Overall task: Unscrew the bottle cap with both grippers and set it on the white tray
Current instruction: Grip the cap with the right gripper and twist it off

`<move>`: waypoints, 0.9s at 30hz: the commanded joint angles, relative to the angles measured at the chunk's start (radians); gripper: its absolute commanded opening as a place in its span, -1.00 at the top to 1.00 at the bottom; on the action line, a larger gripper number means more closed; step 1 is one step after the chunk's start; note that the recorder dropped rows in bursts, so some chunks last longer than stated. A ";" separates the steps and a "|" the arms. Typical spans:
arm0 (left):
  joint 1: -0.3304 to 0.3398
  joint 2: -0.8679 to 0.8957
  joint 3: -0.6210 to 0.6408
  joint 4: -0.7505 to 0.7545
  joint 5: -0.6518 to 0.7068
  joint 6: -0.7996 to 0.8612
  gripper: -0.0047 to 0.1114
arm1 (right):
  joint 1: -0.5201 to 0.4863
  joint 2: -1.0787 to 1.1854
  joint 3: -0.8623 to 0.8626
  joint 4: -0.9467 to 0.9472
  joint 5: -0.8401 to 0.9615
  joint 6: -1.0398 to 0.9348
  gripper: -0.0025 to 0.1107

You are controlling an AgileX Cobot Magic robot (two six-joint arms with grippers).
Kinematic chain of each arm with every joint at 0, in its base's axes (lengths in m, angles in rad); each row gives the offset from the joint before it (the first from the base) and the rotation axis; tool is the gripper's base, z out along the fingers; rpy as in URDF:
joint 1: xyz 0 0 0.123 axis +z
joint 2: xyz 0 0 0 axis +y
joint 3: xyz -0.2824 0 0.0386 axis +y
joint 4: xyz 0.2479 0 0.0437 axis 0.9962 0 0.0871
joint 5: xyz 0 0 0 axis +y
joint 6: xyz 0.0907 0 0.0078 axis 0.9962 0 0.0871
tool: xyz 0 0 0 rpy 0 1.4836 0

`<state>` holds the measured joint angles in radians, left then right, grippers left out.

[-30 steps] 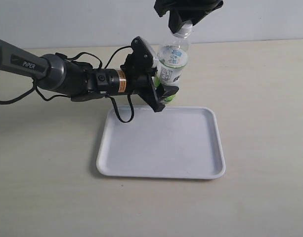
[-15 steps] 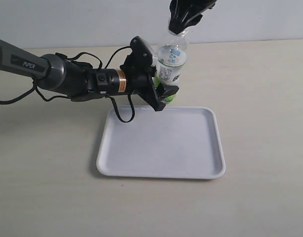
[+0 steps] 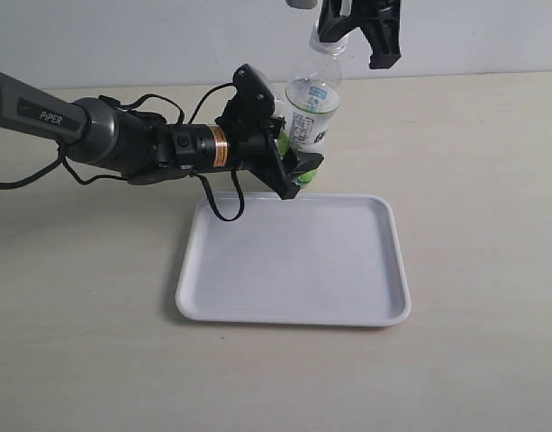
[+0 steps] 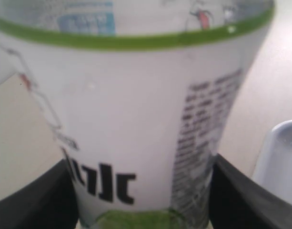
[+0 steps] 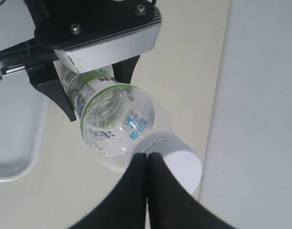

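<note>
Clear bottle (image 3: 310, 99) (cap (image 5: 176, 161) on) beside white tray (image 3: 294, 270).

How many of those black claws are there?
2. The left gripper clamps the bottle low down, by the white tray; the right gripper is above, at the bottle's top.

Bottle (image 3: 313, 99): clear plastic. Its label (image 4: 136, 105) is recorded as white, crossed by a green band and printed with black text and blue marks; green is seen at the base.
Bottle cap (image 5: 184, 164): white.
White tray (image 3: 294, 317): plain glossy white.
Left gripper (image 3: 303, 178): black.
Left arm (image 3: 95, 135): grey, lettered "PIPER" in white, ringed by an orange band (image 3: 220, 147).
Right gripper (image 5: 146, 164): black.
Table (image 3: 474, 180): pale beige, faintly streaked.
Wall (image 3: 167, 36): off-white.
</note>
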<state>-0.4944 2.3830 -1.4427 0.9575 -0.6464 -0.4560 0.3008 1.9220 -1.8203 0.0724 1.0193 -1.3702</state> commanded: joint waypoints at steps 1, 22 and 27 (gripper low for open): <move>-0.003 -0.017 0.001 0.005 -0.018 0.031 0.92 | 0.001 -0.008 0.000 0.055 0.003 0.049 0.70; -0.003 -0.017 0.001 0.007 -0.018 0.025 0.92 | 0.001 -0.032 0.000 -0.135 0.003 1.154 -0.15; -0.003 -0.017 0.001 0.007 -0.018 0.025 0.92 | 0.001 -0.003 0.000 -0.100 0.000 1.154 -0.15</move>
<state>-0.4944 2.3830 -1.4427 0.9674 -0.6504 -0.4272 0.3008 1.9069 -1.8203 -0.0470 1.0256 -0.2250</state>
